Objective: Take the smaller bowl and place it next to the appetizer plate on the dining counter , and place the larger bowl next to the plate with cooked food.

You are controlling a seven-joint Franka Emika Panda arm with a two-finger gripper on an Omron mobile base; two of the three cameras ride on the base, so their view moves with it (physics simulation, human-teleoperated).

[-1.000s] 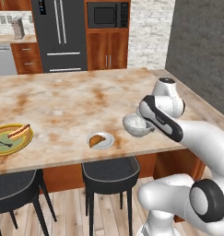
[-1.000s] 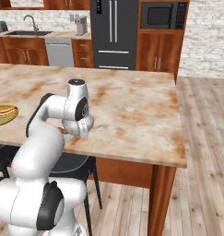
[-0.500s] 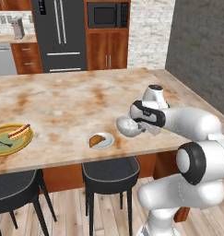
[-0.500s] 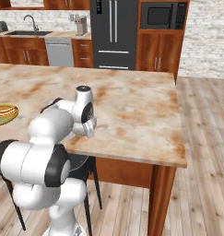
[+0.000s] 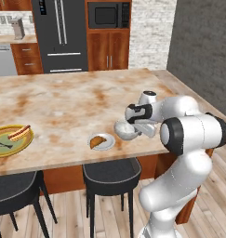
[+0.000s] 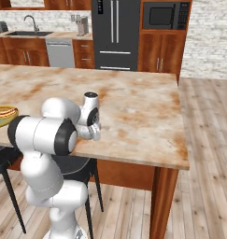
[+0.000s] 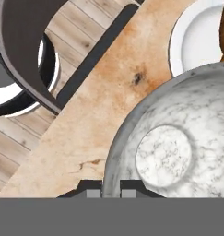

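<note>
1. Left base view: your claw is clamped on the rim of the smaller bowl. The bowl sits low over the dining counter, near its front edge; you can't tell here whether it touches the stone. Just to its left is the small white appetizer plate with a brown piece of food on it, close to the bowl with a slim gap between them. Far left, the yellow-olive plate with cooked food sits well apart from both. Two black stools stand below the counter edge.
2. Right base view: your arm folds in front of the counter, wrist at the front edge. The yellow plate peeks out at far left.
3. Hand view: the mottled grey-white bowl fills the lower right, and both finger tips pinch its near rim, jaws narrow. The white plate's rim is just past the bowl at top right. Marbled counter lies underneath, stool seat and wood floor beyond its edge.
</note>
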